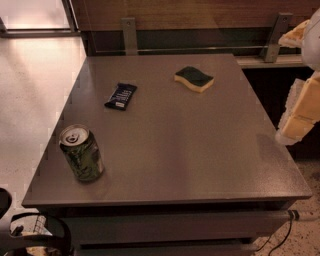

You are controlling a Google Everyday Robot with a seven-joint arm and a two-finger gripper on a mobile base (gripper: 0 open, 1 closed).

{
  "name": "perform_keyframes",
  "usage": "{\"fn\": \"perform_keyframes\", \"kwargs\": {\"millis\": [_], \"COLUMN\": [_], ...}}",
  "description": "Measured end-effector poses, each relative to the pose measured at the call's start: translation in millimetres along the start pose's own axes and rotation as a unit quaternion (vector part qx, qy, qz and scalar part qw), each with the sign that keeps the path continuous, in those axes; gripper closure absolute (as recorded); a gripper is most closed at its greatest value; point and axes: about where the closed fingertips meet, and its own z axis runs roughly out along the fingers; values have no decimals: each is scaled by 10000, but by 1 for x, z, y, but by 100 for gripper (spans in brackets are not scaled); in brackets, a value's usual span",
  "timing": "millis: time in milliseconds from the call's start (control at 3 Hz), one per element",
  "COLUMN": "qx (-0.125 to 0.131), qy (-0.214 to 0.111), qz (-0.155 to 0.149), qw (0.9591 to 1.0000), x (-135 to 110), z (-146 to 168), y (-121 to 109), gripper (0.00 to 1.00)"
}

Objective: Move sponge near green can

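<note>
A grey square table (180,150) is seen from above, set against a wood-panelled wall (200,12) to which two metal brackets (128,35) are fixed. A pale speckled floor (30,90) is seen to its left.

The gripper (299,114) is seen at the right edge of the view, beside the table's right side and above floor level, with nothing held in it. Only pale cream-coloured parts of it are shown, and whether it is spread or closed cannot be told.

The green can (82,154) is stood upright near the table's front left corner. Its silver top and pull tab are turned toward the camera; what is inside cannot be seen. A dark green pattern is carried on its side, but no brand can be read.

The sponge (193,79) is laid flat toward the table's far edge, right of centre, its dark green face up over pale yellow foam. It is well apart from the can.

A dark blue snack bar wrapper (120,96) is laid on the far left part, between can and sponge. White lettering is printed on it, but it cannot be made out.

A black cable (280,240) is hung below the front right corner.
</note>
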Motion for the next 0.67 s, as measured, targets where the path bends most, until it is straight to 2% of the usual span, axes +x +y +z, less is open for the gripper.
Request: {"fn": "perform_keyframes", "kwargs": {"millis": [333, 667], "qx": [1, 145], "qy": [0, -149], "qz": [0, 121], "qw": [10000, 9997], "x": [0, 2], "z": [0, 2], "y": [0, -20], "gripper": [0, 0]}}
